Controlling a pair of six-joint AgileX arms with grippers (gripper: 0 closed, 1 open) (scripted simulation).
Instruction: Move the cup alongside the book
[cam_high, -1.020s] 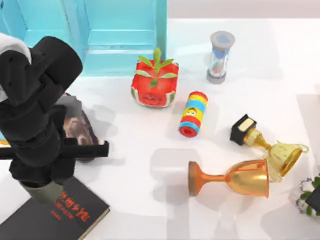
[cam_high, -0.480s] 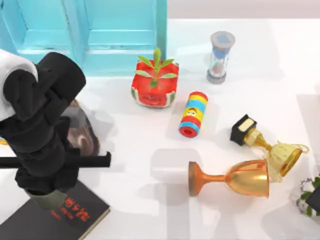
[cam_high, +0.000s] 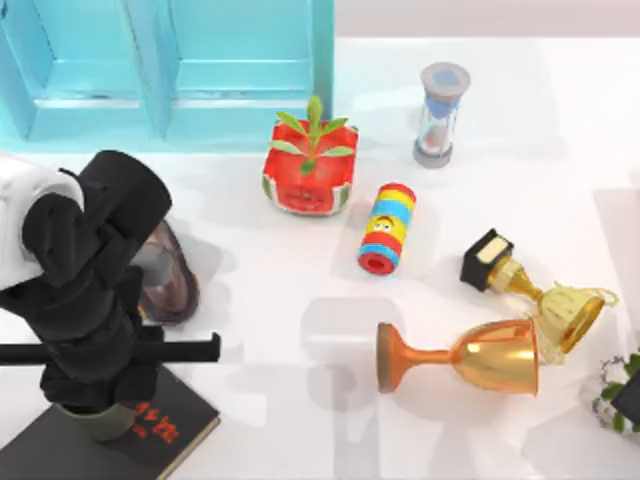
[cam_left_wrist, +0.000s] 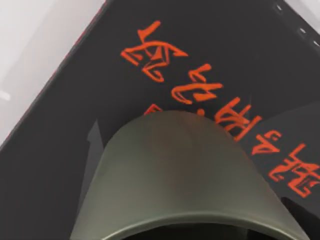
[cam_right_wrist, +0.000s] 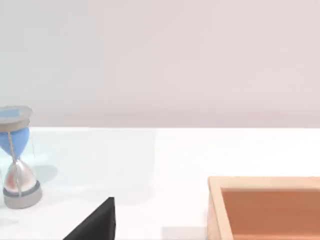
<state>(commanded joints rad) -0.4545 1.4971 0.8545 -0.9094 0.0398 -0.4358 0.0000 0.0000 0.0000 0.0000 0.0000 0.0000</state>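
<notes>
Your left gripper (cam_high: 96, 412) sits at about 7 o'clock on the table, clamped on the small olive-green tapered cup (cam_high: 102, 428). The cup hangs directly over the flat black hardcover book with red characters (cam_high: 190, 425), which lies at an angle in that same 7 o'clock corner. In the left wrist view, the cup's rounded wall (cam_left_wrist: 175, 170) covers part of the red lettering on the book cover (cam_left_wrist: 70, 130). You cannot tell whether the cup touches the cover. The large orange-gold stemmed goblet (cam_high: 470, 358) lies on its side at 4 o'clock, well apart from the book.
</notes>
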